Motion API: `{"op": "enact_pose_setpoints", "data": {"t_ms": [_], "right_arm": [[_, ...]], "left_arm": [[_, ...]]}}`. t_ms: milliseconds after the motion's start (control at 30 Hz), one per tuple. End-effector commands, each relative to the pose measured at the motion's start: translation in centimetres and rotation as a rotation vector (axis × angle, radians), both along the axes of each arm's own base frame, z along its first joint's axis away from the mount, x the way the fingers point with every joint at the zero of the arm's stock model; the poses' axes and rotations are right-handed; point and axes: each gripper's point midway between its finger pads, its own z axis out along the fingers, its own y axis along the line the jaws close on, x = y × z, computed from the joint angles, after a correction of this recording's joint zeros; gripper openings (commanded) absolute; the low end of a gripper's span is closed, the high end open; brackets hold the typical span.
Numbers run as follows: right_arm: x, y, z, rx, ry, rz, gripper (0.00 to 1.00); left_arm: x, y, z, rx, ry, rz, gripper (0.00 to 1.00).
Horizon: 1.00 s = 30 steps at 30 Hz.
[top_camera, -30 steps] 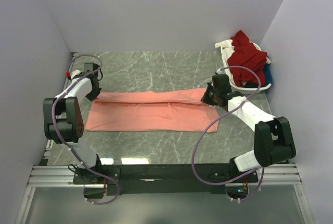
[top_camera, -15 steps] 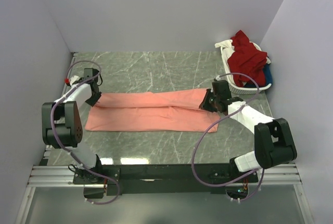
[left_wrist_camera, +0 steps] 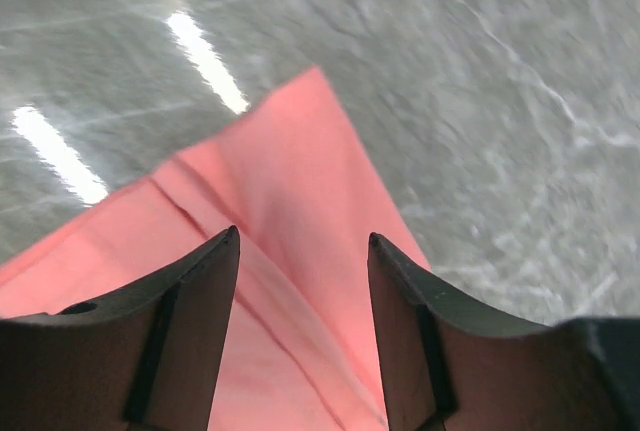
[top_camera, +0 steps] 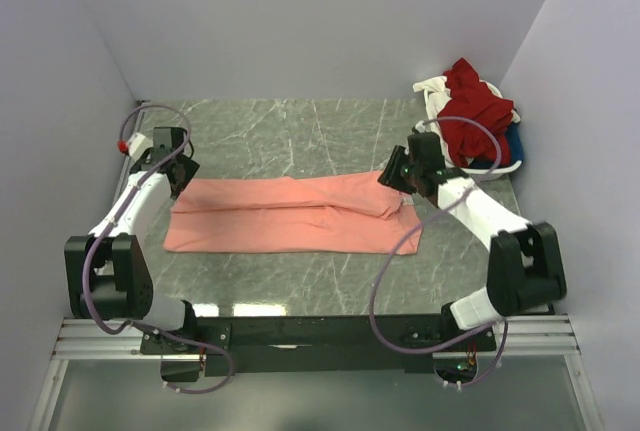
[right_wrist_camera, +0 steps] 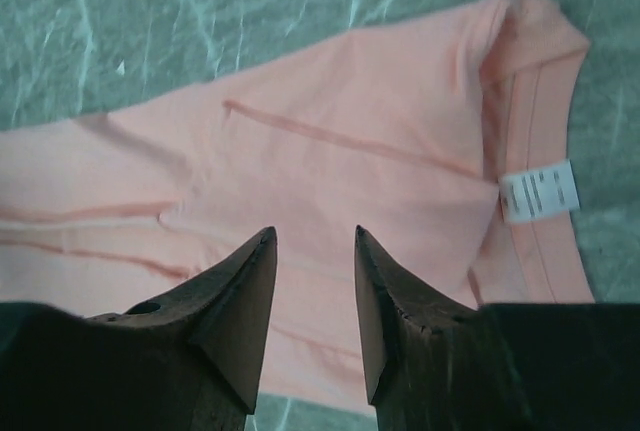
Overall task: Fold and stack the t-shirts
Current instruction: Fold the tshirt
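The salmon-pink t-shirt [top_camera: 290, 216] lies folded lengthwise; left pincer [left_wrist_camera: 302, 237] and right pincer [right_wrist_camera: 314, 232] hover over its ends, jaws apart, empty. Next probably a crosswise fold.

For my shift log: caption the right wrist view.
Right gripper, fingers apart, over the folded salmon-pink t-shirt; its white neck label shows at the collar.

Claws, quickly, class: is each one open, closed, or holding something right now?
Left claw: open, holding nothing, above the salmon-pink t-shirt.
Right claw: open, holding nothing, above the same shirt.
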Motion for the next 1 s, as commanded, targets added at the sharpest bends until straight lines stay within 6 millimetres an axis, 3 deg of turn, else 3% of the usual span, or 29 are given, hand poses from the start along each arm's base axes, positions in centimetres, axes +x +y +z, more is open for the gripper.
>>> {"op": "enact_pose_setpoints", "data": {"t_ms": [0, 167, 233, 367, 433, 467, 533, 567, 633, 667, 700, 767, 967], "right_arm": [[3.0, -0.5, -0.6, -0.073, 0.005, -0.032, 0.45], [5.7, -0.2, -2.3, -0.103, 0.051, -0.022, 0.46], [5.7, 0.2, -2.8, -0.097, 0.064, -0.012, 0.46], [4.6, -0.1, -4.6, -0.108, 0.103, -0.016, 0.47], [3.6, 0.0, -5.1, -0.094, 0.110, -0.008, 0.47], [3.3, 0.2, -5.1, -0.086, 0.109, -0.002, 0.47], [2.7, 0.5, -5.0, -0.082, 0.099, 0.004, 0.47], [2.0, 0.3, -5.5, -0.090, 0.111, 0.001, 0.47], [1.4, 0.7, -5.4, -0.100, 0.110, 0.009, 0.47], [0.9, 0.7, -5.7, -0.106, 0.119, 0.009, 0.47], [0.6, 1.0, -5.7, -0.103, 0.120, 0.017, 0.47], [-0.2, 1.5, -5.4, -0.086, 0.105, 0.028, 0.43], [-2.2, 2.7, -4.5, -0.073, 0.078, 0.064, 0.29]], "left_arm": [[1.3, -3.8, 1.3, -0.017, -0.057, -0.152, 0.60], [2.1, -11.0, 0.8, -0.034, -0.083, -0.392, 0.60], [2.6, -14.4, 1.1, -0.044, -0.114, -0.495, 0.61], [3.2, -20.0, 0.2, -0.034, -0.100, -0.667, 0.62], [3.6, -23.3, 0.8, -0.038, -0.135, -0.759, 0.63], [3.6, -24.6, -0.2, -0.050, -0.117, -0.795, 0.63], [3.9, -27.5, 0.1, -0.053, -0.130, -0.870, 0.63], [4.0, -28.6, -1.1, -0.049, -0.105, -0.897, 0.63], [4.3, -31.2, -0.3, -0.047, -0.128, -0.954, 0.64], [4.4, -32.1, -1.3, -0.038, -0.109, -0.981, 0.64], [4.9, -33.3, -0.5, -0.045, -0.131, -1.005, 0.64], [5.1, -35.3, -1.0, -0.041, -0.123, -1.053, 0.64], [5.5, -39.1, -2.5, -0.051, -0.105, -1.155, 0.64]]}}
